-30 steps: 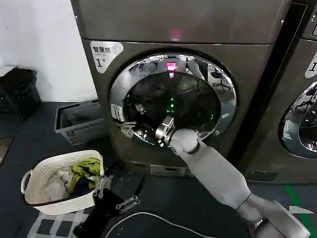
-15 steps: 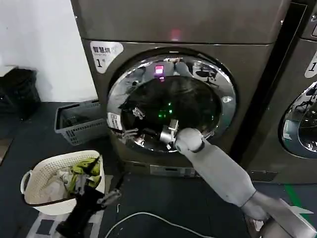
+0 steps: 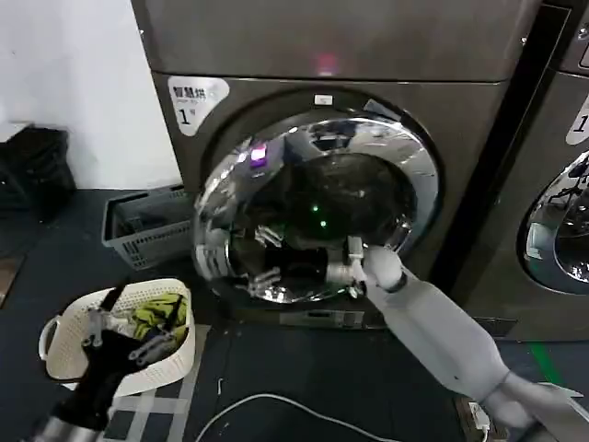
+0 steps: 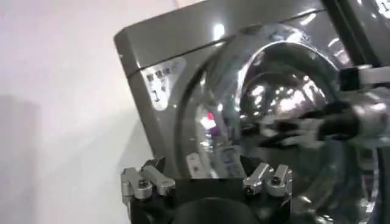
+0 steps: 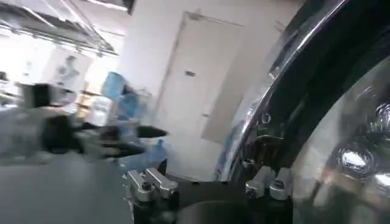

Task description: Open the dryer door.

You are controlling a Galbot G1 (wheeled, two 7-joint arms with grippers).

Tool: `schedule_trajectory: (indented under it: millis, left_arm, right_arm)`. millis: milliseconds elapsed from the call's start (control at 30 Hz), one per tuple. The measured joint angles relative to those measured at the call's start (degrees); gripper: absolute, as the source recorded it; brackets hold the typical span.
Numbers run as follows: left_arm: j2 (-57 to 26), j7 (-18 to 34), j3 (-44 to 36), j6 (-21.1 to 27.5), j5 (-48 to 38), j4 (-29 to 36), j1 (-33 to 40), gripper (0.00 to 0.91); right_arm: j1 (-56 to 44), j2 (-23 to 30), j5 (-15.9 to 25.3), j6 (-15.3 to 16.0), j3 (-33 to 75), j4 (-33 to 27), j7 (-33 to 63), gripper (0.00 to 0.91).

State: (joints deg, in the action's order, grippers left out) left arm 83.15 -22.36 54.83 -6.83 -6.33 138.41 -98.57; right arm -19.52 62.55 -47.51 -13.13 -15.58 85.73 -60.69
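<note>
The dryer door (image 3: 304, 184), a chrome ring round dark glass, stands partly swung out from the machine front, hinged on its right side. Its free left edge is off the grey housing. My right gripper (image 3: 351, 264) is at the door's lower left edge, fingers spread. In the right wrist view the chrome rim (image 5: 286, 67) runs down beside the right gripper (image 5: 207, 179), close to one finger (image 5: 268, 181). My left gripper (image 3: 120, 333) hangs open low on the left, over the laundry basket. From the left wrist the door (image 4: 274, 109) shows beyond the left gripper (image 4: 206, 176).
A white laundry basket (image 3: 57, 339) with clothes sits on the floor at the front left. A grey crate (image 3: 138, 226) stands against the wall beside the dryer. The neighbouring machine's chrome door (image 3: 561, 230) is at the right edge. A white cable (image 3: 276, 401) lies on the dark floor.
The door has swung outward from shut, its left edge coming forward with my right gripper, which moved right. My left arm has shifted left, over the basket.
</note>
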Motion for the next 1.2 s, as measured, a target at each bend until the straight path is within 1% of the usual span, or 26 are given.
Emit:
schedule_trajectory:
  millis: [100, 300, 500, 733, 800, 933, 1067, 1200]
  left_arm:
    - [-0.4, -0.2, 1.0, 0.4, -0.7, -0.3, 0.8, 0.907]
    - [-1.5, -0.3, 2.0, 0.7, -1.7, -1.8, 2.7, 0.907]
    - [-2.7, -0.6, 2.2, 0.9, -2.6, -3.8, 4.6, 0.907]
    - [-4.8, -1.2, 0.8, 0.8, -3.1, -6.8, 6.8, 0.907]
    - [-5.5, -1.0, 0.5, 0.9, -3.8, -7.5, 7.5, 0.907]
    - [-7.2, -0.8, -0.4, 1.1, -5.3, -9.4, 9.3, 0.907]
    - [-9.4, -1.2, -2.4, 1.2, -5.7, -11.1, 11.3, 0.907]
    - [-11.8, -2.0, -6.4, 1.0, -4.8, -12.3, 13.5, 0.907]
  right_arm:
    - [-1.1, -2.0, -1.0, 1.2, 1.1, 2.1, -3.7, 0.907]
    - [-4.0, -6.6, -1.5, 2.0, 3.9, 6.6, -9.0, 0.907]
    - [-9.8, -11.4, -0.4, 1.3, 8.8, 12.2, -10.0, 0.907]
    - [-21.5, -15.6, 0.7, 0.6, 20.1, 18.3, -10.7, 0.907]
    - [-26.1, -16.0, 1.2, 0.0, 24.7, 20.3, -11.3, 0.907]
    - [-36.0, -15.6, 1.6, -2.4, 33.6, 24.1, -11.5, 0.907]
    - [-45.7, -13.7, 1.8, -4.0, 43.2, 27.1, -10.9, 0.907]
    - [-54.6, -10.6, 1.5, -5.8, 53.0, 29.5, -10.6, 0.907]
